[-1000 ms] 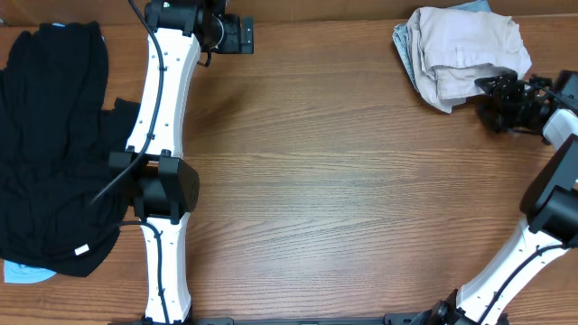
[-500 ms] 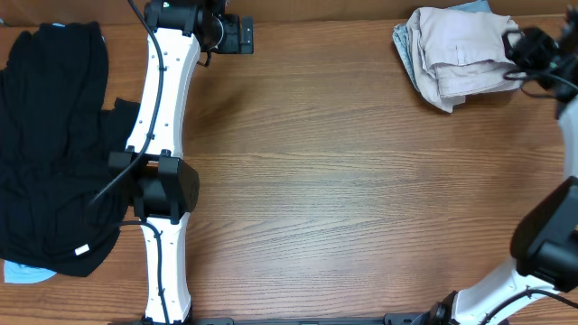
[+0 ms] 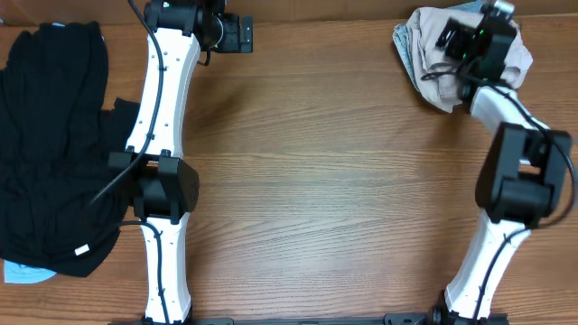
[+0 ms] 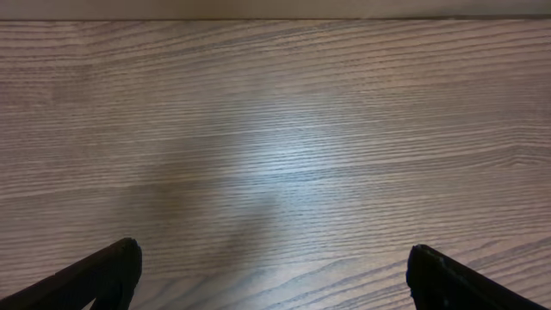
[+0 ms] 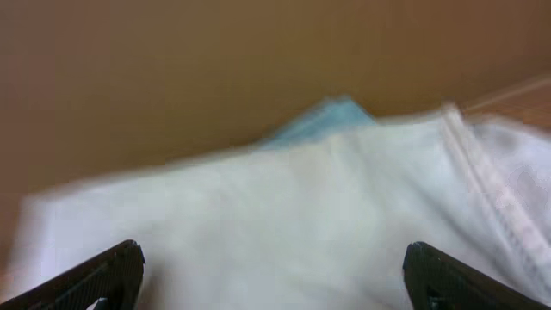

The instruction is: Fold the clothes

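Right end effector [image 5: 271,263] — spread wide, empty, seen from overhead and the wrist — over shorts [image 5: 284,207].

Two arms, two clothes piles, one counter [image 3: 343,199].
Left arm [image 3: 163,90], right arm [image 3: 519,176]; one beige pair of shorts [image 3: 432,72], one black heap [image 3: 54,144], two blue scraps [image 3: 23,272].

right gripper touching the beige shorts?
Cannot tell. Overhead, the right gripper overlaps the beige shorts with height unreadable; the right wrist view is blurred.

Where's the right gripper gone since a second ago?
Yes, it moved: the right gripper went from the shorts' right edge leftward and up-frame, and is now over them.
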{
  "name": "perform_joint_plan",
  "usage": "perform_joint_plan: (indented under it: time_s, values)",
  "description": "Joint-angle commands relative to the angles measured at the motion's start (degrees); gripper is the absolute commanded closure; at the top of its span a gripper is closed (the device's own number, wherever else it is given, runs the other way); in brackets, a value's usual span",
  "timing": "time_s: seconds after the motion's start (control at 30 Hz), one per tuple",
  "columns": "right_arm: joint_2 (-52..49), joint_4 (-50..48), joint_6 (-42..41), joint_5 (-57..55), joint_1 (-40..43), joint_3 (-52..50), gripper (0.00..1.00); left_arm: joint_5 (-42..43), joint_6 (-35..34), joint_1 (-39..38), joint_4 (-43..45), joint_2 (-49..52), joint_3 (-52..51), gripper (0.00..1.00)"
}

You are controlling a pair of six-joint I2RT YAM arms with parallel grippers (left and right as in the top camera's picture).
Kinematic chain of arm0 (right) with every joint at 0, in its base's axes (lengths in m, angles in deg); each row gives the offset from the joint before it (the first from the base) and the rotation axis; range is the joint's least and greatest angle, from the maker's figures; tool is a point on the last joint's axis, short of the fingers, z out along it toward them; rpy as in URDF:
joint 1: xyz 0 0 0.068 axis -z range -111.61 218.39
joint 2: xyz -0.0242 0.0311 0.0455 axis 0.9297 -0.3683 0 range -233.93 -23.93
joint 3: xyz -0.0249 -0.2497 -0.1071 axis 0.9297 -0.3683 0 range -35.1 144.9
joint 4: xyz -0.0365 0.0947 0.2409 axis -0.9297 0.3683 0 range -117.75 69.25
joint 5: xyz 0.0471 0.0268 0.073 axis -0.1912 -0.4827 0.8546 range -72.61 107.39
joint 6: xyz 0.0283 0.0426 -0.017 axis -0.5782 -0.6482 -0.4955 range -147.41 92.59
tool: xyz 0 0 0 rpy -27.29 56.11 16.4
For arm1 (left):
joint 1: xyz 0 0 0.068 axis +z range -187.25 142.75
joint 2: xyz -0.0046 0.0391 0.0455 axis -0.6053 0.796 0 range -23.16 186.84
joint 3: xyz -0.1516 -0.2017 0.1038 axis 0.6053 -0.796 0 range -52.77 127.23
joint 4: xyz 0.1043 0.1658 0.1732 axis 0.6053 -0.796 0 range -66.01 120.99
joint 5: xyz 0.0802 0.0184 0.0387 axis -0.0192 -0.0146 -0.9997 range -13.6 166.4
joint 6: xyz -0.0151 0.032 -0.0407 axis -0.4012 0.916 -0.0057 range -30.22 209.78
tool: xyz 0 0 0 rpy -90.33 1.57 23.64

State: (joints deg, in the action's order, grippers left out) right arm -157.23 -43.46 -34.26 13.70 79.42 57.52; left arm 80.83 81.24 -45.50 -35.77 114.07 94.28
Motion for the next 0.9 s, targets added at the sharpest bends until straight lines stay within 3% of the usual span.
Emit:
perform_joint_plan:
  time_s: [0.0, 0.17, 0.33, 0.47, 0.67, 0.87]
  values:
    - [-5.9, -4.0, 0.3, -3.2, 1.0, 0.0, 0.00, -0.6, 0.9, -0.4, 0.3, -1.6, 0.3, 0.00]
    - [-9.5, -5.9, 0.2, -3.1, 1.0, 0.0, 0.00, -1.9, 0.8, -0.4, 0.5, -1.6, 0.3, 0.00]
    - [-4.5, -6.7, 0.2, -3.2, 0.8, 0.0, 0.00, -2.1, 0.8, -0.4, 0.5, -1.6, 0.3, 0.00]
    - [6.8, -3.5, -0.7, -3.1, 0.8, 0.0, 0.00, -2.1, 0.8, -0.4, 0.5, -1.6, 0.3, 0.00]
    - [30.2, 8.6, -0.8, -2.5, 0.5, 0.0, 0.00, -2.1, 0.8, -0.4, 0.5, -1.6, 0.3, 0.00]
    - [50.9, 16.0, -0.8, 6.8, 0.1, 0.0, 0.00, -2.1, 0.8, -0.4, 0.5, -1.6, 0.3, 0.00]
